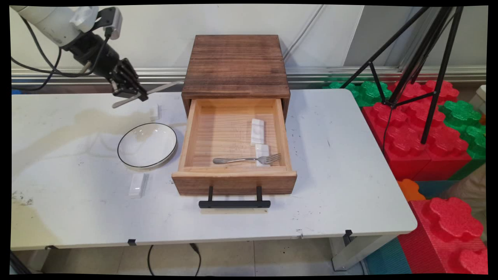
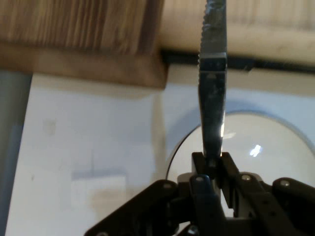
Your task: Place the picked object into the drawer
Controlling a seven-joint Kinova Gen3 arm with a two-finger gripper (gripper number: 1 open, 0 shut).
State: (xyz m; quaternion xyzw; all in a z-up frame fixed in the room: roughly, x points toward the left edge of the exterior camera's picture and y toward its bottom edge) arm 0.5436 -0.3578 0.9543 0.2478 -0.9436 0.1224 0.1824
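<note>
Knife (image 1: 149,92): a table knife is clamped by its handle between the 2 fingers of the gripper (image 1: 134,94), which hangs in the air over the far left part of the white table (image 1: 342,163). The hand view shows the jaws closed tight on the handle, with the serrated blade (image 2: 212,59) sticking out sideways from them across the gripper's own line. In the main view the knife lies nearly level, its long axis pointing right and slightly up toward the left side of the wooden drawer box (image 1: 236,66); the blade tip sits just short of that box, and the other end of the handle juts out behind the fingers to the lower left.

Below and slightly nearer the camera, a shallow white plate with a dark rim (image 1: 147,145) rests on the table, just beside the pulled-out drawer (image 1: 233,147). The drawer lies to the right of the gripper and lower than the knife. Inside it are a fork (image 1: 249,159), lying crosswise near the front, and 2 small white blocks (image 1: 257,131), one under the fork's tines. 2 more white blocks sit on the table, one in front of the plate (image 1: 138,184) and one behind it (image 1: 154,112), under the gripper. A black tripod (image 1: 420,58) stands over red and green foam blocks (image 1: 420,136) to the right.
</note>
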